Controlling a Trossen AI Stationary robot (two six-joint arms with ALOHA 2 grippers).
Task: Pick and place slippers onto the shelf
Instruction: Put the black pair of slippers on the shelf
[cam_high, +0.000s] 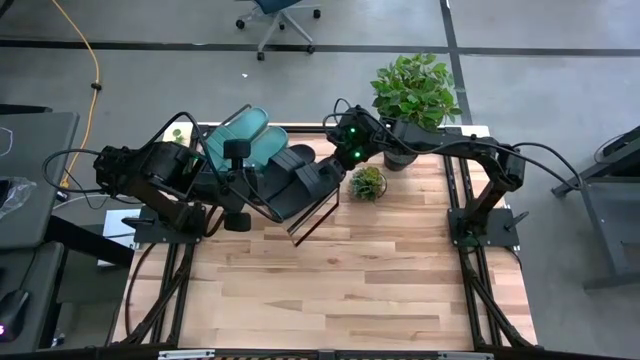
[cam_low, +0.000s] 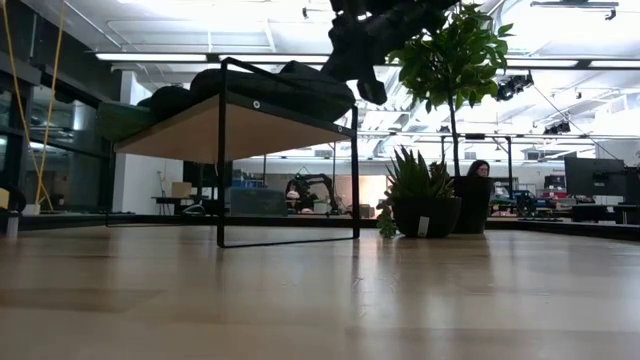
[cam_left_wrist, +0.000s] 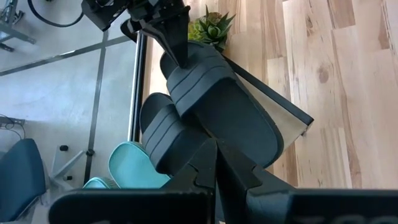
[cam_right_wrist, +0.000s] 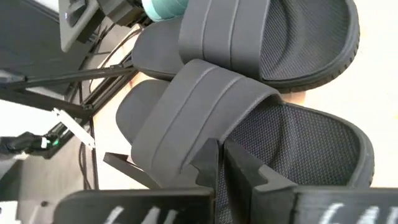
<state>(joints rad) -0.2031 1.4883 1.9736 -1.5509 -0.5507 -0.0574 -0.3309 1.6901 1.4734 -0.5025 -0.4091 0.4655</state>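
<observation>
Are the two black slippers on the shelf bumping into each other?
Touching. The left wrist view shows the two black slippers side by side on the shelf with their edges pressed together, no wood showing between them.

Both claws (cam_left_wrist: 214, 163) (cam_right_wrist: 219, 163) closed, arms converging.

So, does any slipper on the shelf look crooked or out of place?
Yes. The outermost black foam slipper overlaps its black neighbour instead of lying beside it on the slanted wooden shelf. The two teal-green slippers look tidy.
</observation>
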